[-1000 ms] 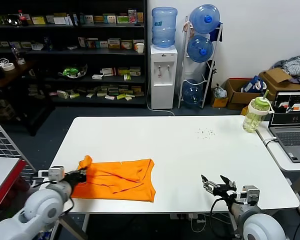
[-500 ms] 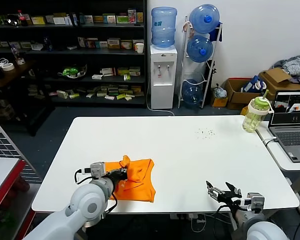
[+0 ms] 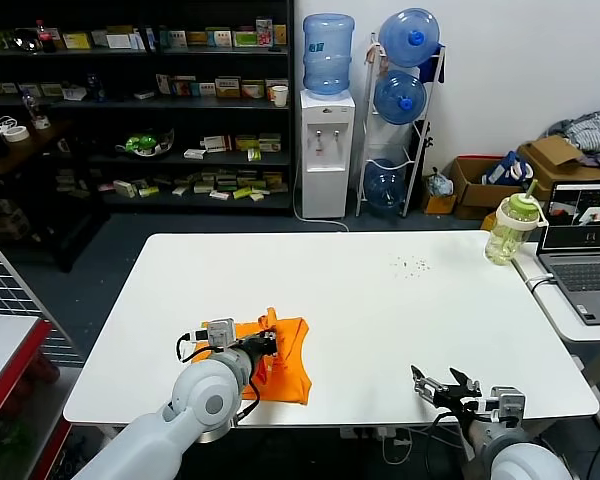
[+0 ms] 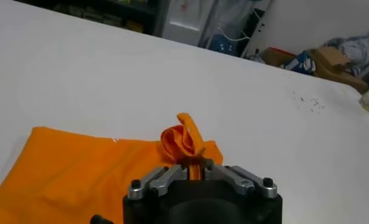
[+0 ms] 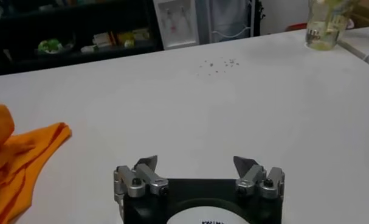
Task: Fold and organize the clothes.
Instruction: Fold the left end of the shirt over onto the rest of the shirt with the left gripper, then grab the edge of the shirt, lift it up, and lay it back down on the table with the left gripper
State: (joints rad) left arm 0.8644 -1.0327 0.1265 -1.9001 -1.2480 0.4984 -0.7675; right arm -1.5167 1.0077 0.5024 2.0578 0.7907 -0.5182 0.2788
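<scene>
Head view shows your left gripper [image 3: 267, 345] over the orange T-shirt [image 3: 285, 362], which lies near the front edge of the white table [image 3: 380, 300], left of centre. The left wrist view shows the jaws nearly together with a bunched fold of orange cloth [image 4: 185, 139] pinched between them. To fold it well, I'd carry that pinched edge fully across the flat part of the shirt and set it down square before you let go, so the bunch does not spring back into a lump. The shirt's long axis seems to run left to right along the table's front edge; its neck is not visible, so I cannot tell which way it points. Your right gripper [image 3: 442, 386] waits spread wide, empty, at the front edge right of the shirt.
</scene>
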